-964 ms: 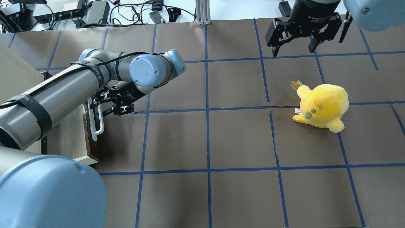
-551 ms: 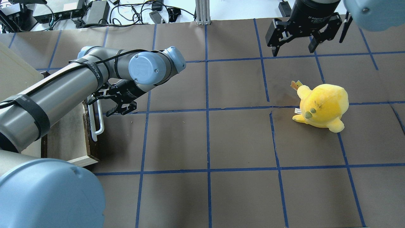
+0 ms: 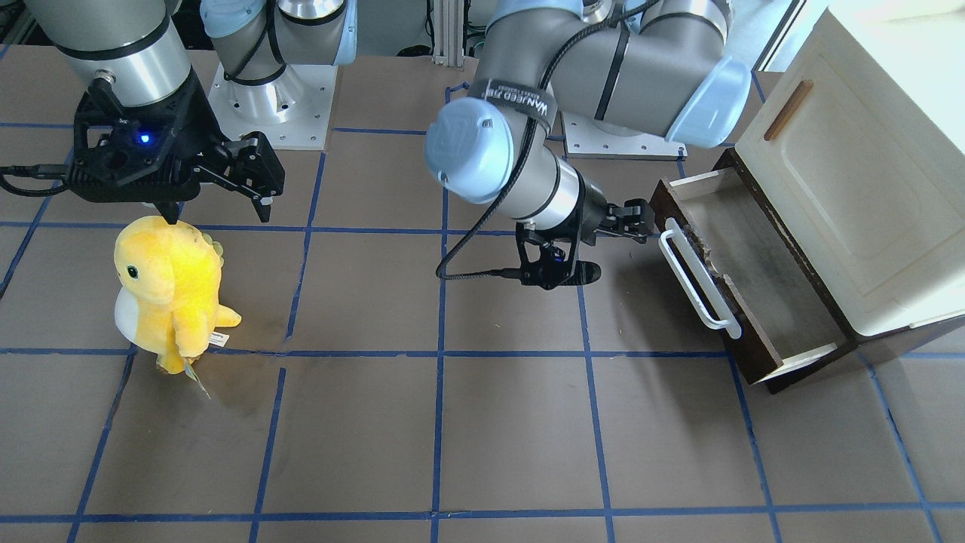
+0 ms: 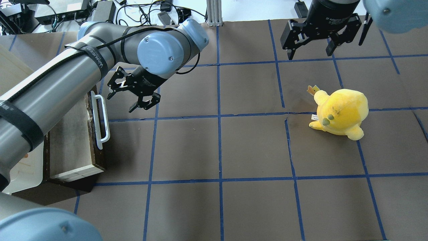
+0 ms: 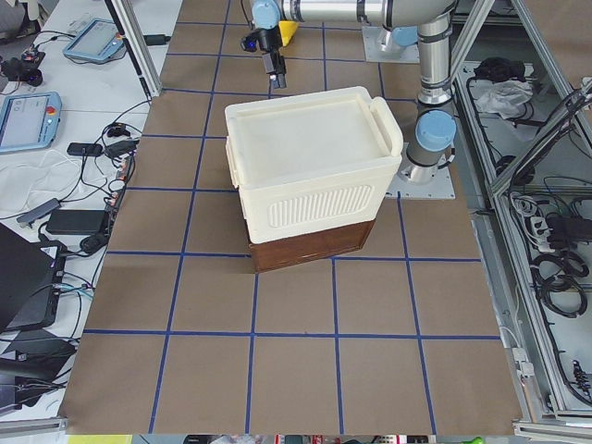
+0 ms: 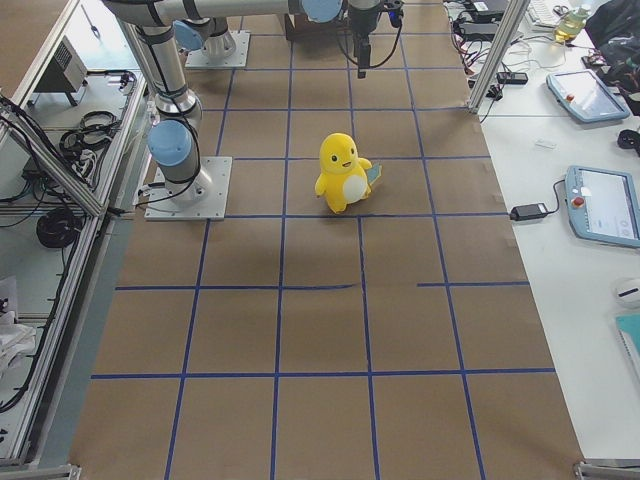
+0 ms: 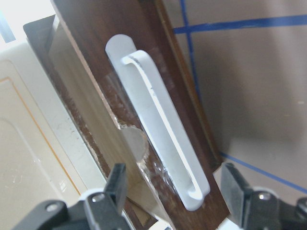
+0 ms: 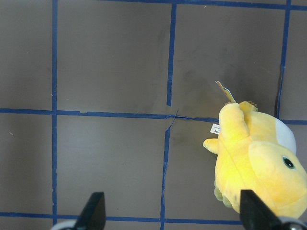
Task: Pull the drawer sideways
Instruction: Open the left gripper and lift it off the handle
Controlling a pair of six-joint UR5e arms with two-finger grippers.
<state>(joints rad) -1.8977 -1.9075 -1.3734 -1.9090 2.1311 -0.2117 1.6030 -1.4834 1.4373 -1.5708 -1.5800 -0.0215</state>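
Observation:
The drawer stands pulled out of the cream cabinet, its greyish floor showing. Its dark brown front carries a long white loop handle, which also shows in the front view and fills the left wrist view. My left gripper is open and empty. It hovers just off the far end of the handle without touching it, as the front view shows. My right gripper is open and empty, raised at the far right.
A yellow plush toy stands on the brown mat below my right gripper, also in the right wrist view. The cabinet door with its small brown handle is above the drawer. Cables lie beyond the table's far edge.
My left gripper was at the white handle. It has opened and drawn back from it, toward the far side and the table's middle. The right arm has not moved.

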